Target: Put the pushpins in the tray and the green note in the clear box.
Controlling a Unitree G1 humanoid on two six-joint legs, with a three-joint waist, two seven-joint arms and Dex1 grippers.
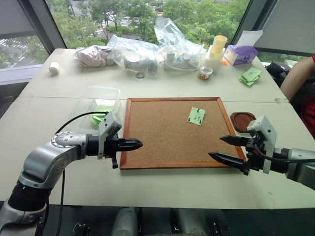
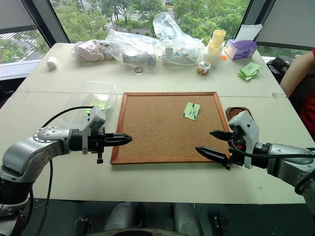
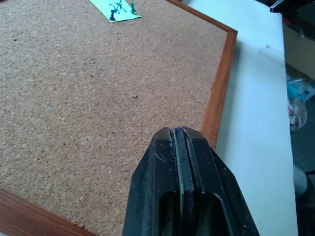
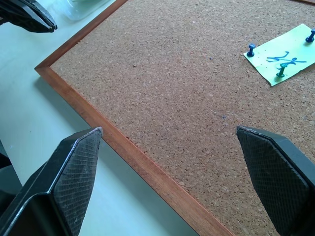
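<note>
My left end effector [image 1: 134, 144] is hanging with its fingers pressed together and empty, tip sitting over the left frame edge of the cork board [image 1: 162, 137], while my right end effector [image 1: 225, 148] is waiting with its fingers spread wide, empty too, over the board's near right corner. Farther out on the board, toward its far right part, the green note [image 1: 196, 116] is lying flat, fixed by the pushpins [image 4: 251, 49]; in the right wrist view I am counting three, two blue and one green, though whether more are hiding I cannot tell. I am judging the pins as light, hard and small, with smooth heads that could slip or pop out of a pinch, so I am planning to take each by its raised head and pull straight up from the cork. The note is looking thin and limp; once freed it will probably need pinching at a lifted edge or corner, since flat paper gives little to hold. The tray [image 1: 242, 121] is sitting on the desk [image 1: 197, 187] just beside the board's right frame, close to my right end effector. The clear box [image 1: 100, 100] is resting just off the board's far left corner, with some green sheets seemingly inside it.
</note>
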